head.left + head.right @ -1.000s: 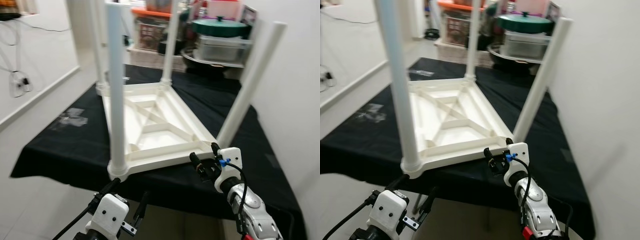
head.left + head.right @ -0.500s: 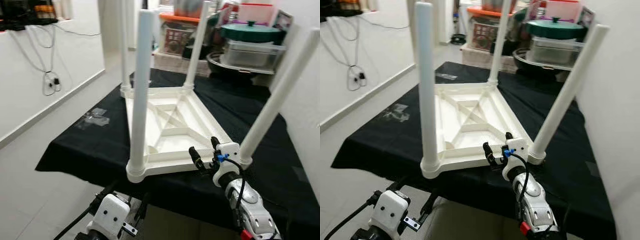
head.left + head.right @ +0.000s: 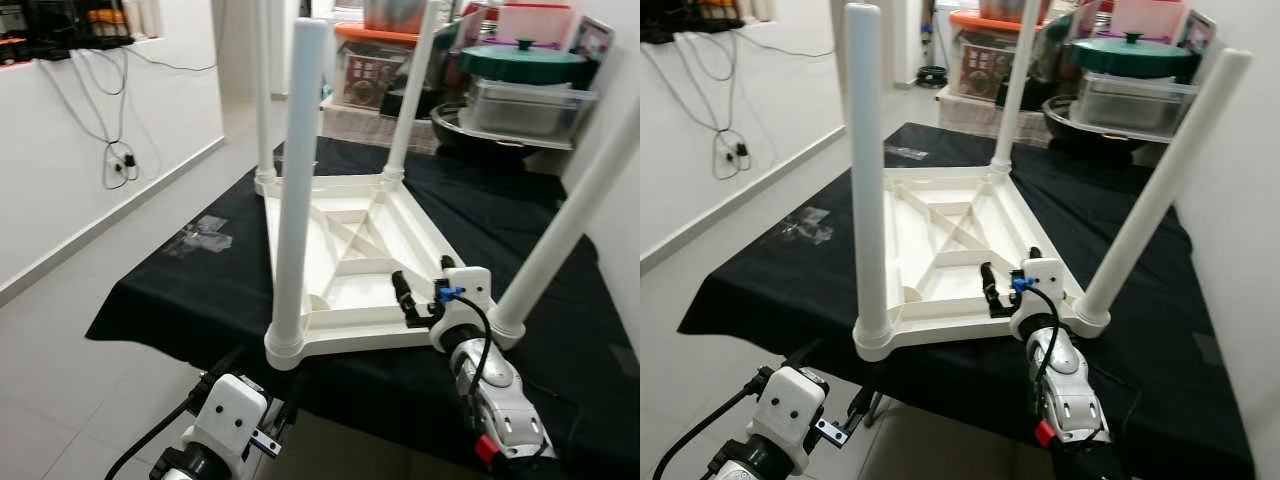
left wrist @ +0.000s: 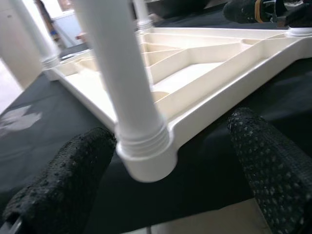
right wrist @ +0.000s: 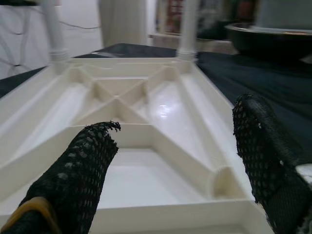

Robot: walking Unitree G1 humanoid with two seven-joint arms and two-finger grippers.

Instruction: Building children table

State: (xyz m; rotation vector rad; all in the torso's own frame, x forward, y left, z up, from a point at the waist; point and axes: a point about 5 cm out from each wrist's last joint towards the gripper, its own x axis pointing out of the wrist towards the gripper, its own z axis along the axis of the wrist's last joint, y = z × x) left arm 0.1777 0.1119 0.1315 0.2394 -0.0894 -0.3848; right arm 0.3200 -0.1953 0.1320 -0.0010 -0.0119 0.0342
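The upturned children table point(image 3: 940, 250) lies on the black-draped tabletop point(image 3: 780, 270). The right end effector point(image 3: 1012, 288), fingers spread, sits at its near edge (left end effector point(image 4: 165, 175), also spread, lower).

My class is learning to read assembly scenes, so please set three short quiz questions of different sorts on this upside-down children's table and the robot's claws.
1. True or false: the white table lies upside down on the black cloth.
2. How many legs stand up from it?
3. Which claw is at the table's near edge? A) right claw B) left claw

Key
1. True.
2. Four; the near right leg leans outward.
3. A. Its fingers are open over the rim; the left claw hangs open, facing the near left leg.
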